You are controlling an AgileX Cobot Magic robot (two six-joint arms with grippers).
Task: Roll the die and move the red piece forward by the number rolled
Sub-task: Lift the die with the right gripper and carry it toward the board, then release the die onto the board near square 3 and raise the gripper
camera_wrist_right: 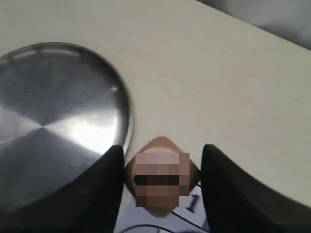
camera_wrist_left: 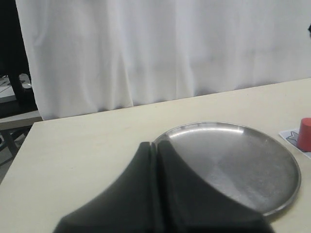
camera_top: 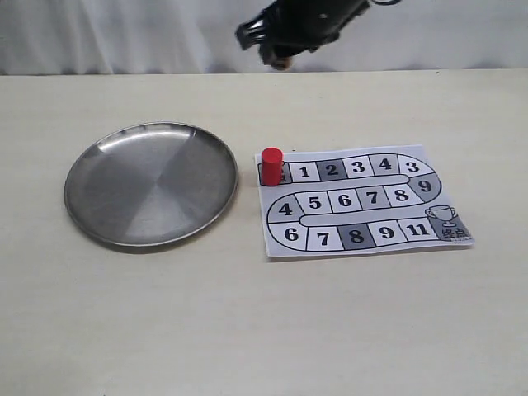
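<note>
Die (camera_wrist_right: 160, 167) clamped between the two dark fingers (camera_wrist_right: 102, 194) of the right gripper (camera_wrist_right: 162, 187), held in the air over the starting end of the board (camera_top: 363, 198), its tan body filling the gap between them. Red piece (camera_top: 271, 165) upright on the board's dark square just before the 1, at the corner nearest the plate (camera_top: 148, 186). Left gripper (camera_wrist_left: 154, 148) empty with fingers pressed together, beyond the plate from the board.
</note>
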